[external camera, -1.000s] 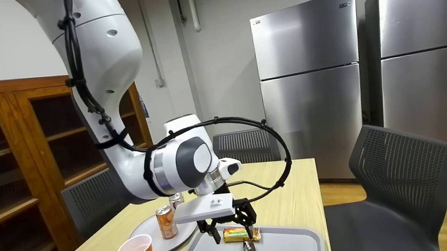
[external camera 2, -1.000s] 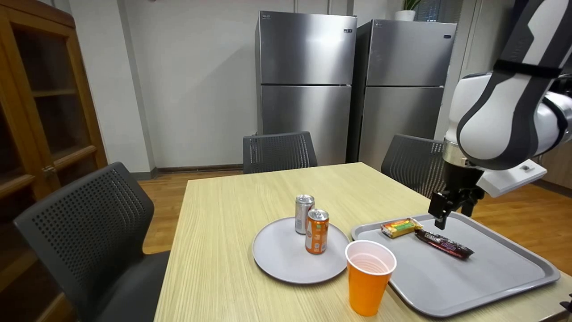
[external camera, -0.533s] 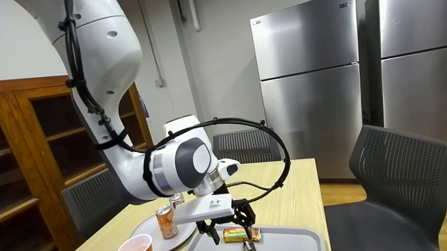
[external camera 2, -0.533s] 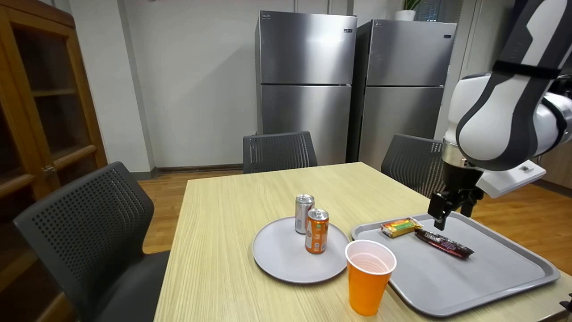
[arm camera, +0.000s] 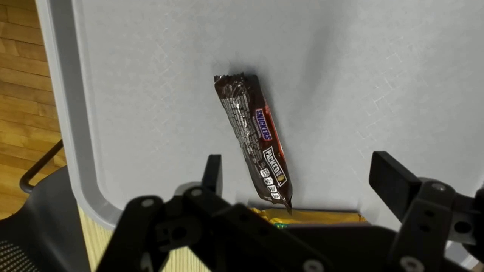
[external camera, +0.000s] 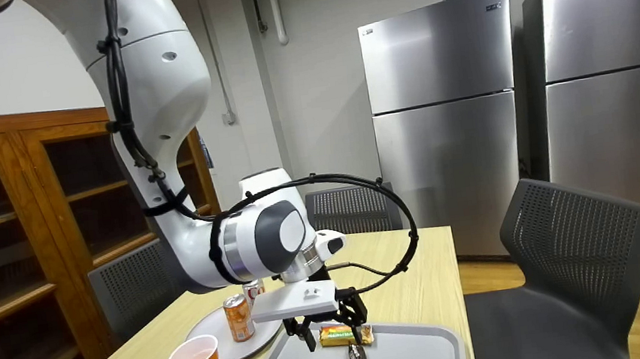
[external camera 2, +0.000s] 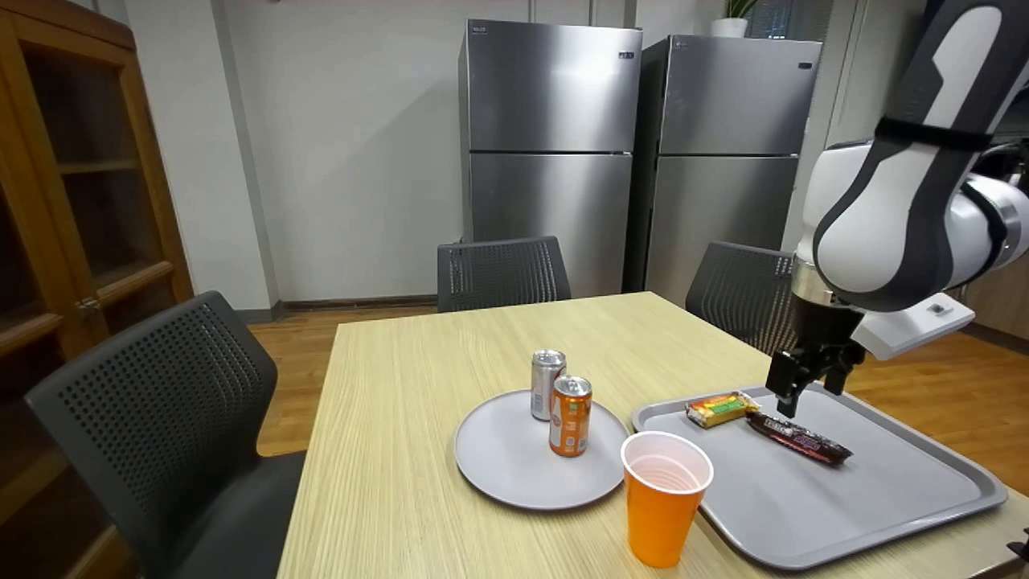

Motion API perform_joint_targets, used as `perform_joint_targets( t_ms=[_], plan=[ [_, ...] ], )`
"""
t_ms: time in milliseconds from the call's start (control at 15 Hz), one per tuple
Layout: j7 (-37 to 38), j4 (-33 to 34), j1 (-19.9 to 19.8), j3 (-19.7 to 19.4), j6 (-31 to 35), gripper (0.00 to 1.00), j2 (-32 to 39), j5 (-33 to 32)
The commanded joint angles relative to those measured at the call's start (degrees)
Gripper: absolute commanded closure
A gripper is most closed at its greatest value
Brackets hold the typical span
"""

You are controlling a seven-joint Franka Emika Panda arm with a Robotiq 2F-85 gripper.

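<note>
My gripper (arm camera: 297, 170) stands open above the grey tray (external camera: 412, 349), its two black fingers (arm camera: 213, 172) wide apart with nothing gripped. A dark brown Snickers bar (arm camera: 254, 139) lies slantwise on the tray in the wrist view, its lower end between the fingers as seen from above. Touching or nearly touching that end is a yellow-wrapped bar (arm camera: 317, 216), mostly hidden by the gripper's body. In an exterior view the yellow bar (external camera 2: 721, 408) and the dark bar (external camera 2: 798, 439) are both whole to see, with the fingertips hovering just above and behind them.
Beside the tray stands an orange cup (external camera 2: 663, 503) with a white inside. A round grey plate (external camera 2: 514, 474) carries an orange can (external camera 2: 570, 418) and a silver can (external camera 2: 547, 378). Dark chairs (external camera: 576, 259) surround the wooden table (external camera 2: 418, 386).
The arm has shifted slightly over the last half second, its upper links most visibly, and the gripper sits marginally lower. The jaws stay open, and both bars, the cup and the cans have not moved.
</note>
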Motion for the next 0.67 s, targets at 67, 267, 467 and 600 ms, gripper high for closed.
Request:
perform_joint_targets(
  t_ms=[67, 267, 467, 600],
  plan=[
    [-5.9, 4.1, -6.9, 6.6, -0.1, 0.0, 3.6, 4.3],
    [-7.9, 6.5, -8.9, 8.0, -0.1, 0.0, 5.8, 4.6],
    [-9.1, 8.7, -9.3, 7.9, 0.1, 0.0, 8.3, 3.8],
    [-9.8, 10.0, -9.5, 8.1, 0.2, 0.0, 9.8, 3.7]
  ],
)
